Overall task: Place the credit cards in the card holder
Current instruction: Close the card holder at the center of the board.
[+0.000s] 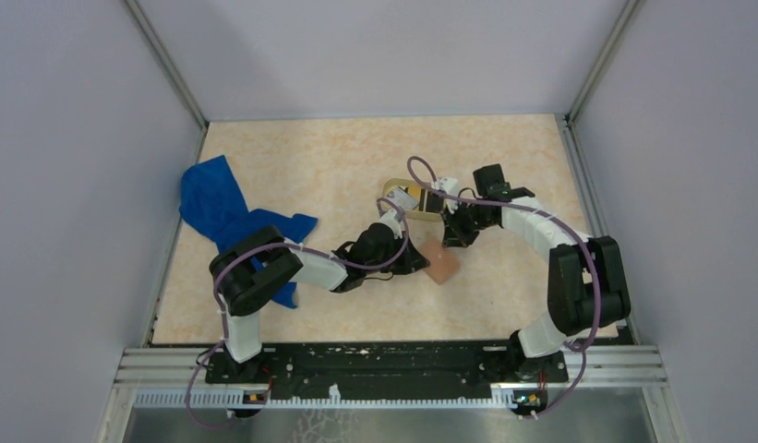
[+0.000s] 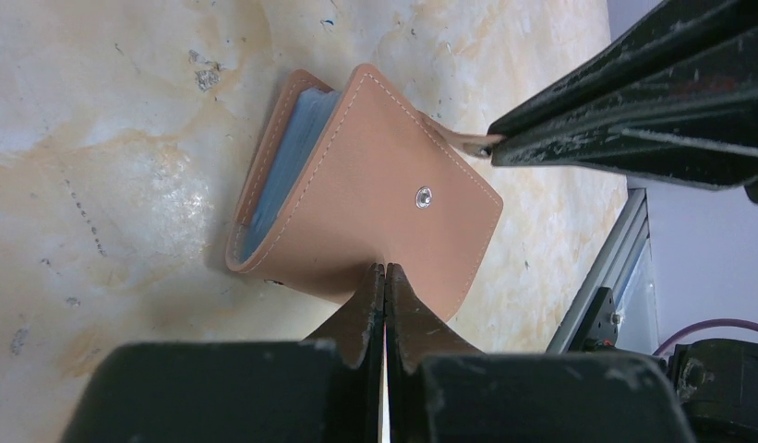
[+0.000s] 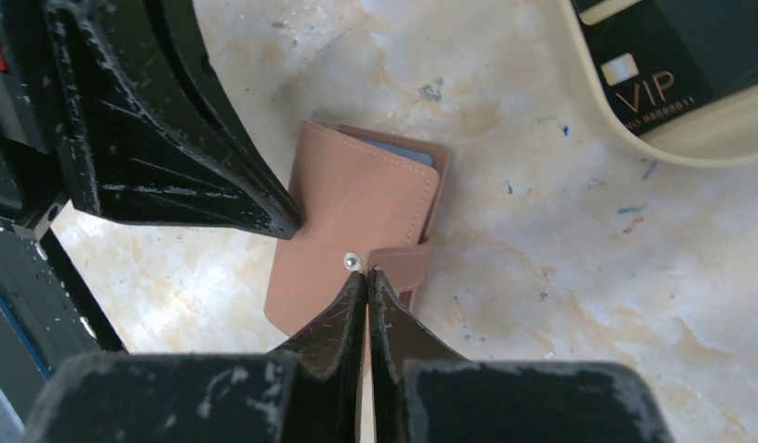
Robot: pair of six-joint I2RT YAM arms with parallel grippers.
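The small tan-brown stitched leather card holder (image 2: 356, 185) lies on the pale marbled table (image 1: 310, 157) between the two arms, just in front of the cream oval tray (image 3: 689, 148). It is slightly ajar, so a sliver of its grey-blue inner face shows. The left gripper (image 2: 385, 277) has its fingers pressed together on the near edge of the cover. The right gripper (image 3: 366, 281) is likewise closed, pinching the narrow closing strap (image 3: 398, 263) beside the metal snap stud (image 2: 423, 196). This two-sided hold looks meant to steady the cover while the strap is drawn away, opening the sleeve for loading. No card is inside yet as far as can be seen. The black credit card (image 3: 689, 55), lettered VIP, rests in the tray. A white card cannot be made out. The left gripper is at the holder's spine side and bare table lies around the holder. The tray rim stands near the right arm, though, so a wide pull toward it could knock the rim. The crumpled blue cloth (image 1: 218, 208) lies well apart on the left, beside the left arm's elbow.
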